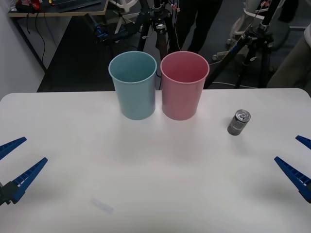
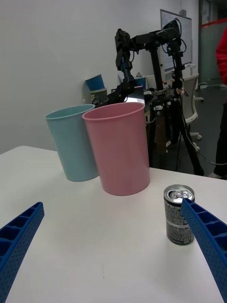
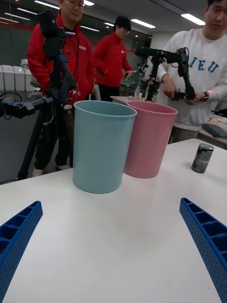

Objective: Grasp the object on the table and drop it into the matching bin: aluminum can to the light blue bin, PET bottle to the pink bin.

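Since the table (image 1: 73,145) carries everything I have to work with, I start there: it is white and broad, with the light blue bin (image 1: 133,85) and the pink bin (image 1: 183,85) standing upright side by side at its far middle, nearly touching, the blue one on my left; the aluminum can (image 1: 238,122) stands upright on the table to the right of the pink bin and a little nearer me, apart from it, silver pull-tab top up, so its long axis is vertical; my right gripper (image 1: 300,161) hovers well above the table at the right edge with its jaws spread wide and empty, the can ahead of it and slightly inward, clearly the nearer arm; my left gripper (image 1: 17,160) waits at the left edge, jaws likewise spread and empty, well apart from the can; I judge a forward reach with the right arm, jaws straddling the can's sides, is what comes next.
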